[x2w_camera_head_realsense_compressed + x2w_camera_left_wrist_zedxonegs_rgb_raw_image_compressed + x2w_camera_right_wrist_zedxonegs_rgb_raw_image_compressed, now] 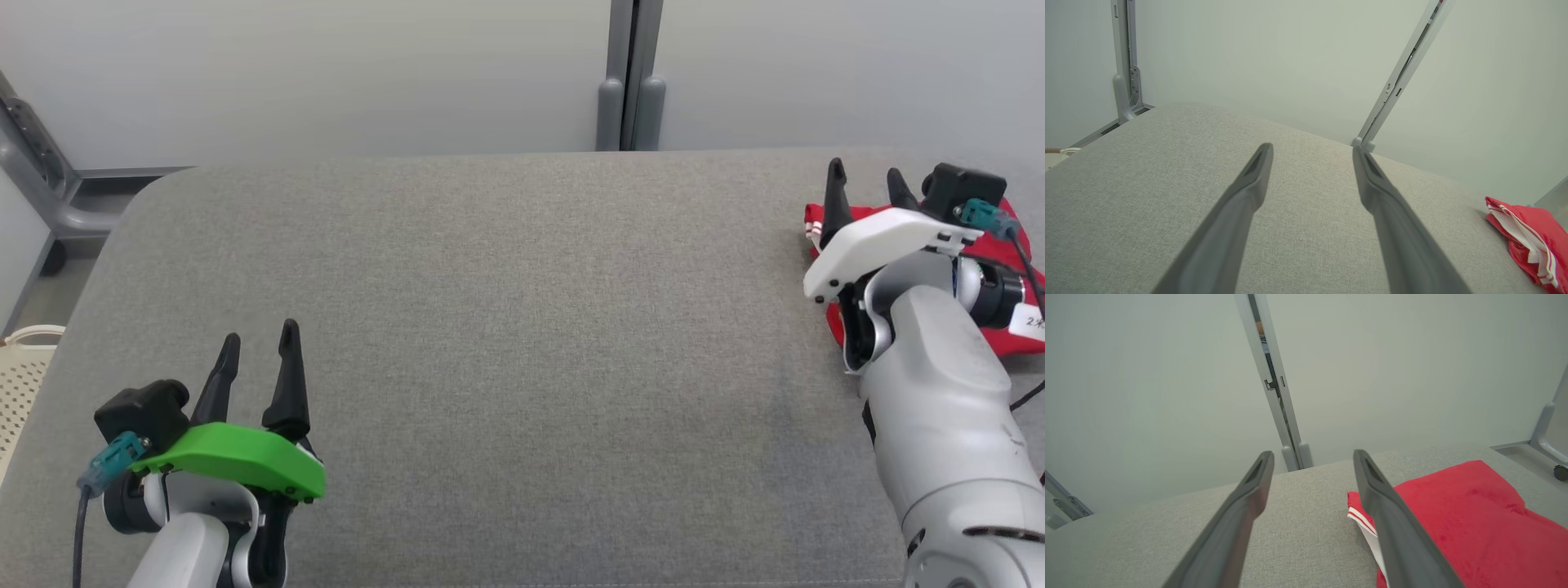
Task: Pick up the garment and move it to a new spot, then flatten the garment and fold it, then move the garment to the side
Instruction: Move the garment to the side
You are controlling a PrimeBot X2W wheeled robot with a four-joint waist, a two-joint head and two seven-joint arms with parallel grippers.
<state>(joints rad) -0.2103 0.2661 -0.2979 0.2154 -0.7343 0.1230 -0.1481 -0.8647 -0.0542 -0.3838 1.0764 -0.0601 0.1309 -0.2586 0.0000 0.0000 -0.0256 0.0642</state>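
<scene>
Grey surface (506, 327) carries the folded red garment (1478, 526) at its 3 o'clock edge. Both jaws stand released, the right pair above it. Dragging a finger across could undo the fold.

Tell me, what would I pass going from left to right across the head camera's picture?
Cream basket at the edge → left tool with the green cover → grey post at the back → right tool and red garment, overlapping each other.
</scene>
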